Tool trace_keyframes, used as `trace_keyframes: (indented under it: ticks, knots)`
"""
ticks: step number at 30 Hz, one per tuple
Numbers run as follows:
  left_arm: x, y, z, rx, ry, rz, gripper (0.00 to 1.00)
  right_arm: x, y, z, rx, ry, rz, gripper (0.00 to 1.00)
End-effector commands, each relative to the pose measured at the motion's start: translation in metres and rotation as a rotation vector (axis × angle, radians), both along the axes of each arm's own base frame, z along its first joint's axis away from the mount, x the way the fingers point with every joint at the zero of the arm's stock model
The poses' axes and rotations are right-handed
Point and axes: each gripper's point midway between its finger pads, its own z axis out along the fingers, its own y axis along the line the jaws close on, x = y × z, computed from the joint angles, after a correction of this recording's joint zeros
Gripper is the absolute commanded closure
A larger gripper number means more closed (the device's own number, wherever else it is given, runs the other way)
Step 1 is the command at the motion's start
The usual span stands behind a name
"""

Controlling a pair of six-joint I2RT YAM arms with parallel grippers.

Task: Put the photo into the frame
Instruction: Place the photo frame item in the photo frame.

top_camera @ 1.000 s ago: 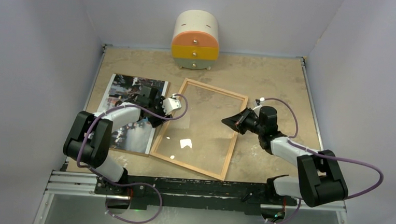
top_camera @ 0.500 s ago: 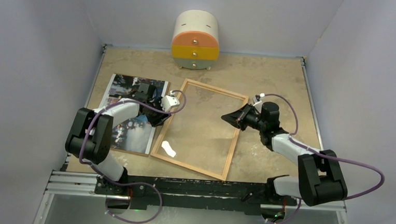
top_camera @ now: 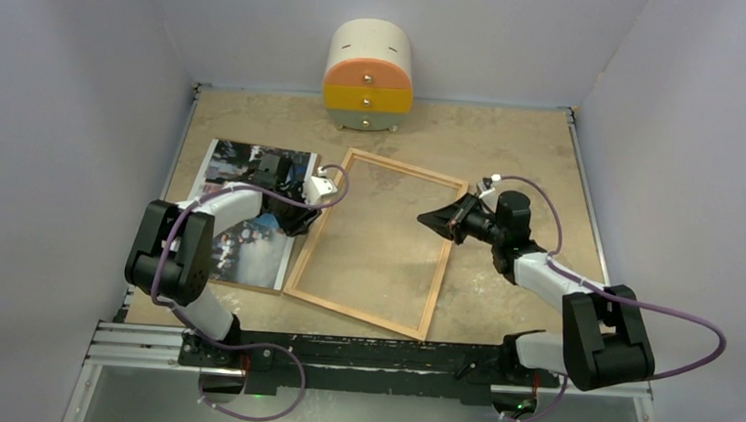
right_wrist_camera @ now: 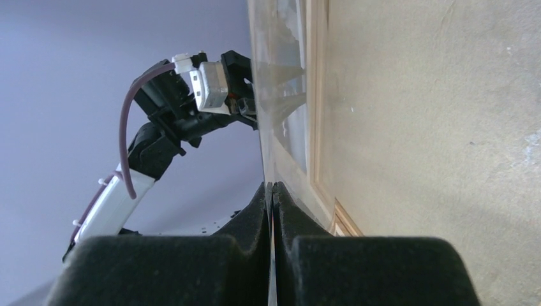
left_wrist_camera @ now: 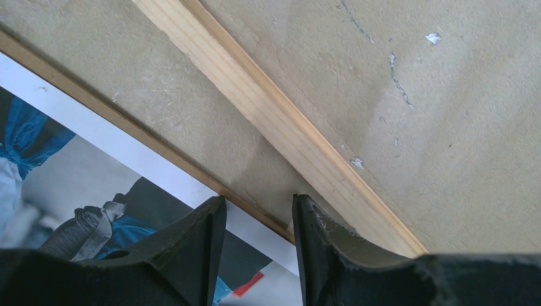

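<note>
Reaching over the seam between the two flat pieces, my left gripper (left_wrist_camera: 258, 204) hangs low with its jaws part open and nothing clamped. One finger is above the photo's white border and the other is above the bare strip of table (top_camera: 510, 141) beside the frame's left rail.

The photo (top_camera: 240, 247) lies flat on the brown backing board (left_wrist_camera: 159, 145), stretching away from this hand toward 9 o'clock. The frame (top_camera: 358, 315) lies just beside it at 3 o'clock. Both long axes run roughly from 1 to 7 o'clock, nearly parallel, so I judge the photo needs a sideways carry and little turning.

The left arm is the nearer one by far. The photo edge it must take runs right under the gap between its fingers.

My right gripper (right_wrist_camera: 272, 191) is pinched flat on the clear pane (right_wrist_camera: 284, 137) at the frame's 3 o'clock rail, holding that edge up off the wood. How the pane's far edge sits I cannot tell.

The photo's way in, as I read it, is toward 3 o'clock, over the left rail and beneath the raised pane. The risks I see are the thin print slipping off the board, and a corner catching on the rail. The drawer cabinet (top_camera: 368, 77) stands well apart at 12 o'clock.
</note>
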Motion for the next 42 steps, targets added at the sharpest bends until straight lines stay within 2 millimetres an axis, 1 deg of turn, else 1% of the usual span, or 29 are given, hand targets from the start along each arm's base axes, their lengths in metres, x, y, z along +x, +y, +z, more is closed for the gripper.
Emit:
trace_keyframes:
  ticks: [1,7,12,14,17,18,23,29,33,35,38,40,42]
  knots:
    - [0.013,0.000,0.009,-0.039,0.004,0.034,0.55,0.002,0.006,0.027,0.064,-0.061,0.044,1.00]
    - [0.024,0.007,0.016,-0.048,0.001,0.070,0.57,0.005,0.006,0.042,0.070,-0.109,0.038,1.00]
    - [0.023,0.008,0.014,-0.045,0.001,0.071,0.59,0.003,0.007,0.049,0.097,-0.113,0.040,1.00]
    - [0.024,0.009,0.014,-0.045,-0.001,0.077,0.59,0.001,0.007,0.057,0.127,-0.123,0.040,1.00]
    - [0.027,0.010,0.018,-0.046,-0.007,0.087,0.60,0.003,0.007,0.074,0.158,-0.172,0.029,1.00]
    - [0.030,0.011,0.019,-0.046,-0.009,0.097,0.60,0.004,0.007,0.081,0.162,-0.191,0.025,1.00]
    - [0.046,0.022,0.026,-0.056,-0.025,0.172,0.65,0.004,0.007,0.101,0.192,-0.233,0.021,1.00]
    - [0.068,0.043,0.036,-0.052,-0.069,0.282,0.66,0.002,0.012,0.123,0.235,-0.279,0.035,1.00]
    - [0.079,0.057,0.043,-0.042,-0.099,0.344,0.66,0.000,0.014,0.131,0.276,-0.300,0.034,1.00]
    - [0.080,0.061,0.044,-0.040,-0.103,0.356,0.67,0.000,0.016,0.136,0.308,-0.308,0.036,1.00]
    - [0.079,0.064,0.043,-0.036,-0.100,0.367,0.67,0.000,0.023,0.143,0.324,-0.340,0.058,1.00]
    - [0.080,0.066,0.043,-0.034,-0.102,0.373,0.67,0.001,0.029,0.143,0.308,-0.352,0.070,1.00]
    - [0.079,0.067,0.042,-0.034,-0.099,0.376,0.67,0.003,0.031,0.131,0.290,-0.324,0.065,1.00]
